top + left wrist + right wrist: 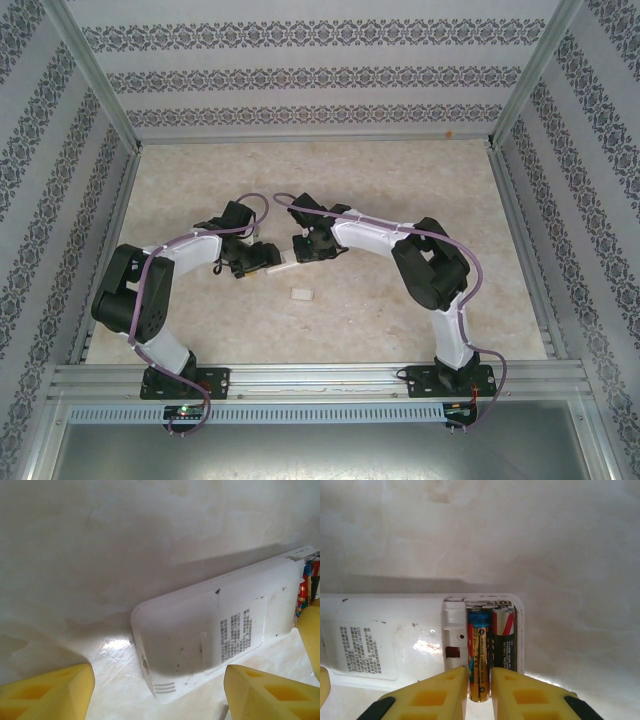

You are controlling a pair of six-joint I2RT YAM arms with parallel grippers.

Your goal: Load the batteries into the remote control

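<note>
Overhead, patterned walls (320,75) ring a marbled table (400,180); left pincer (159,682) gapes, right pincer (480,682) straddles a battery (480,652).

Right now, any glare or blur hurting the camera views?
Left wrist: bright glare patch on the table by the remote; label print soft; broad shadow behind it. Right wrist: gold battery sharp, print legible; small glint on the remote. Top external: evenly lit, but the remote is tiny.

left gripper (160,700) jaws wide, right gripper (480,692) jaws nearly together.
</note>
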